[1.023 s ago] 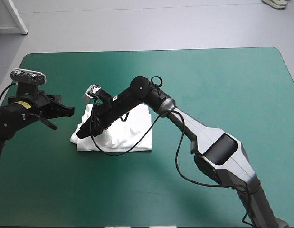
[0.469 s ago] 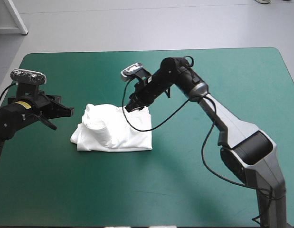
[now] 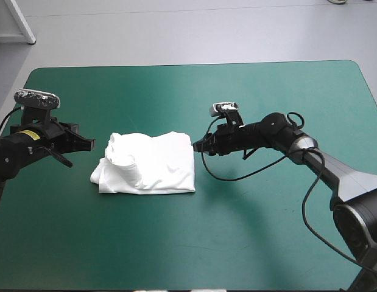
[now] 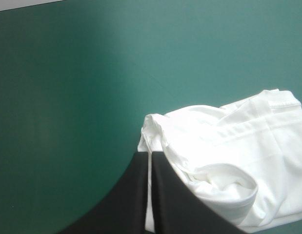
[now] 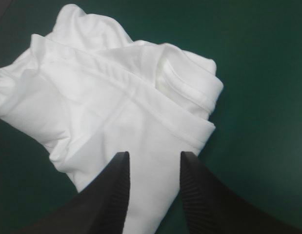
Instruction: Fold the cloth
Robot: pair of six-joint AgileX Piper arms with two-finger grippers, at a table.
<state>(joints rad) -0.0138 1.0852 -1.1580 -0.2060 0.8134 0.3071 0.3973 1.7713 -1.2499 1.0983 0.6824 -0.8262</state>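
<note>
Lying: the T-shirt [image 3: 148,164] is a folded white bundle on the table [image 3: 267,231], left of the middle, about halfway between the far edge and the near edge.
Shape of the bundle: roughly rectangular. The right side is flat and smooth; the left side is rumpled, with a rolled hem or sleeve standing up.
Step in hand: I judge that the folding is nearly finished. Neither arm holds the cloth, and both are beside the bundle, not over it.
Next move: probably one more fold or a tidying of the rumpled left side. It asks for a clean grip on one edge that takes all layers together, so the lower layers are not dragged apart.
Right gripper [image 3: 197,146]: parted by a narrow gap and holding nothing. It is well above the table, its tips just beside the right edge of the bundle. In its own view [image 5: 154,158] the T-shirt [image 5: 107,97] lies ahead of the gap; the tips do not touch the cloth.
Left gripper [image 3: 91,144]: closed to one pointed arch [image 4: 150,155] with nothing inside, just beside the bundle's left far corner [image 4: 229,161]. It does not touch the cloth.
</note>
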